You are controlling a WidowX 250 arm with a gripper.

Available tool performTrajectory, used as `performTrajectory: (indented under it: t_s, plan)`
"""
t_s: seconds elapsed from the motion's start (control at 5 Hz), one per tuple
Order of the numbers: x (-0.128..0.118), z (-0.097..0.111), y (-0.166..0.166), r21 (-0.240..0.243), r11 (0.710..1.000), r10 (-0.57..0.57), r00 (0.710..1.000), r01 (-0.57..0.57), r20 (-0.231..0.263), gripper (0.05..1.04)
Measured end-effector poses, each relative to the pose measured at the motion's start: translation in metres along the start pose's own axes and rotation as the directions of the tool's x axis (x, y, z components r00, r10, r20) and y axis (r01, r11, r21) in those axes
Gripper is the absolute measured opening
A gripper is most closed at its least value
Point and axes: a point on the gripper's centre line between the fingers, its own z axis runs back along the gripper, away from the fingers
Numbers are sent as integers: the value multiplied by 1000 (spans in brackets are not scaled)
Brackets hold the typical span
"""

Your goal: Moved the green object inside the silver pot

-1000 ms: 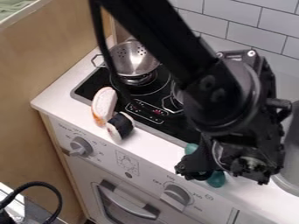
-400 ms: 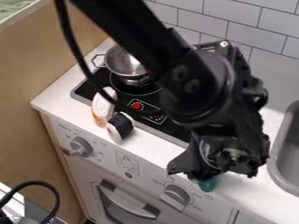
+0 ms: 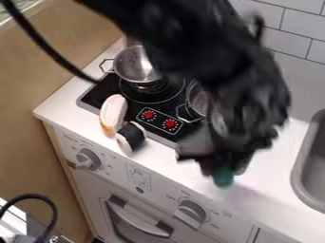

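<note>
One black gripper [image 3: 215, 166], motion-blurred, is hanging over the white counter [image 3: 270, 190] near its front edge, pinching one green object [image 3: 223, 176] at its lower end. One perforated silver pot [image 3: 134, 65] is sitting toward the cooktop's back left corner; one second silver pot [image 3: 199, 98], partly hidden by the arm, is resting farther right.

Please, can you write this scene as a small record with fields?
Green object: at the lower end of the black gripper; grip uncertain
Perforated silver metal pot: on the black stovetop
Second silver metal pot: right of the first, partly hidden by the arm
Food-like toys: orange-and-white piece, black-and-white roll
Task state: green object outside both pots
</note>
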Motion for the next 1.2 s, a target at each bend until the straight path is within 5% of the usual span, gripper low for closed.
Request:
performTrajectory:
  t_s: [0.6, 1.2]
  plan:
    - [85, 28, 11, 27, 975, -220, 975, 221, -41, 404]
    - [134, -9, -12, 69, 967, -243, 970, 244, -23, 404]
